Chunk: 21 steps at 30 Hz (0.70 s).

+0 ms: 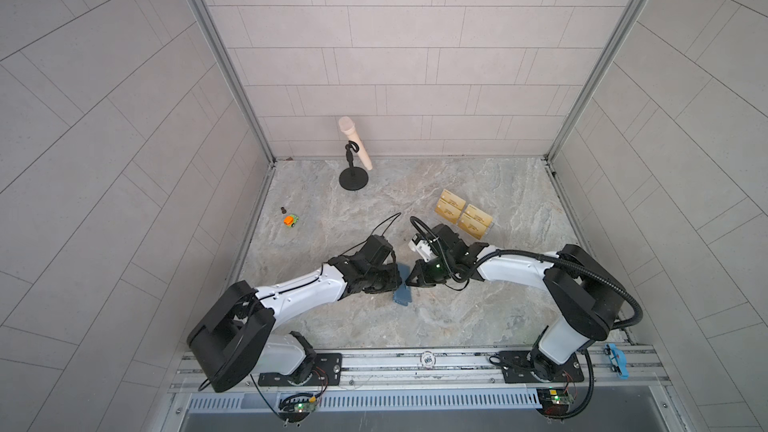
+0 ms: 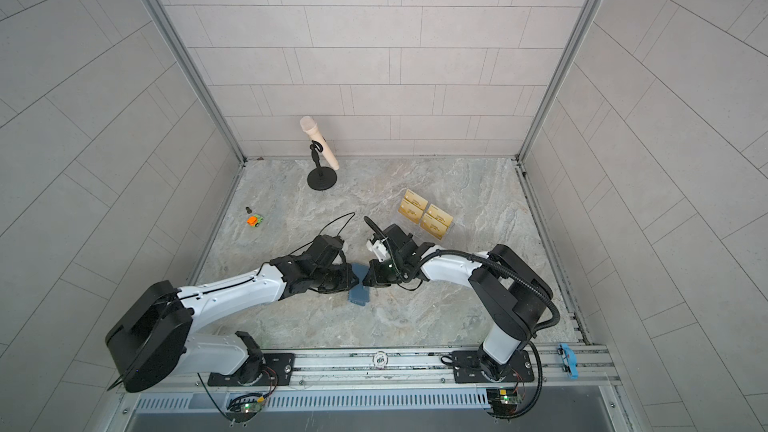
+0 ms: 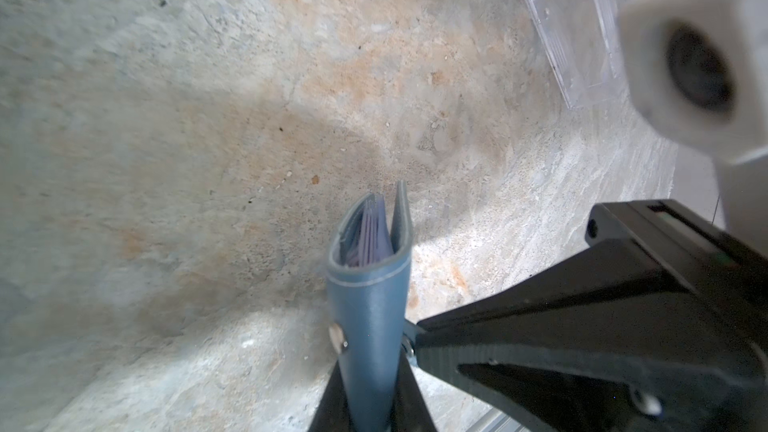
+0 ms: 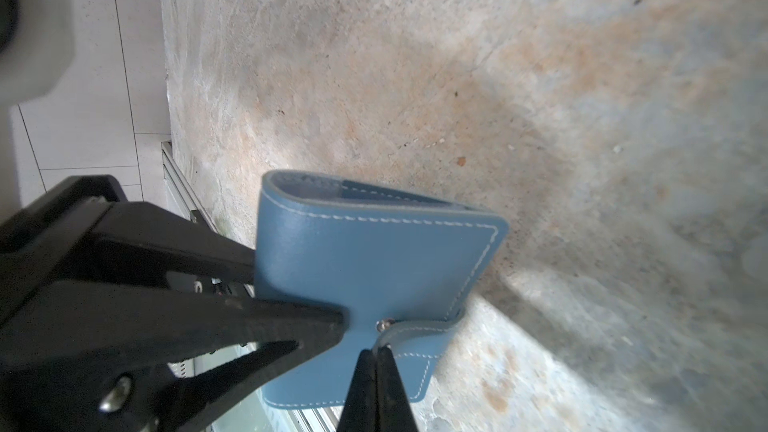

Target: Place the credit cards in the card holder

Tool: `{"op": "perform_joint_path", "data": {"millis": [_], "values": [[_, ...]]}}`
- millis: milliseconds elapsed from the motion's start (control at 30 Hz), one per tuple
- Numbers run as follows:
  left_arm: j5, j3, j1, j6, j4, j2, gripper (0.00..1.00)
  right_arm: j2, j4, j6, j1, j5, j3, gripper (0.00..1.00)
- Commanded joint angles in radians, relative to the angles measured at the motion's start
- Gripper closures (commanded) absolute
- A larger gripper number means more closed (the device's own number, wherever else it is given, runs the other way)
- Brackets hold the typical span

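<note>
card holder (image 4: 374, 251) held over mid counter (image 1: 457, 313), betw both arms, covers nearly closed. left jaws clamped on its body; right jaws pinched shut on its snap tab (image 4: 415, 340). gold cards (image 1: 463, 214) in clear stand (image 3: 569, 27) behind.

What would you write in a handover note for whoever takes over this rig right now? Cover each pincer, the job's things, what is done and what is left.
Left pincer: shut on the card holder, clamped across both covers.
Right pincer: shut on its strap.
Things: the holder stands on edge between the arms, its covers nearly together. No red credit cards show in any view. Only pale gold cards sit in the clear stand.
Done: both pincers grip the holder. No red shows in its sleeves.
Left: free the strap (snap state unclear), spread the covers, find the cards and slide them in.
</note>
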Motion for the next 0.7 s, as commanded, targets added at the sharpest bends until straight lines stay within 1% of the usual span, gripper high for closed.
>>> {"op": "perform_joint_path", "data": {"millis": [0,133,267,333,467,667], "values": [[0.031,0.014,-0.006,-0.012,0.038,0.002,0.93,0.024,0.034,-0.010,0.002,-0.015,0.021,1.00],[0.046,0.001,-0.005,-0.030,0.068,0.010,0.94,0.039,0.043,-0.010,0.011,-0.026,0.027,1.00],[0.065,-0.009,-0.006,-0.044,0.101,0.019,0.96,0.041,0.067,0.004,0.015,-0.020,0.017,1.00],[0.065,-0.010,-0.006,-0.041,0.093,0.017,0.96,0.040,0.082,0.017,0.014,-0.015,0.008,1.00],[0.041,-0.004,-0.006,-0.024,0.046,0.008,0.97,-0.002,0.063,0.016,0.006,0.034,-0.013,1.00],[0.036,-0.018,-0.005,-0.027,0.041,0.009,0.96,-0.034,0.052,0.019,-0.006,0.059,-0.037,1.00]]}}
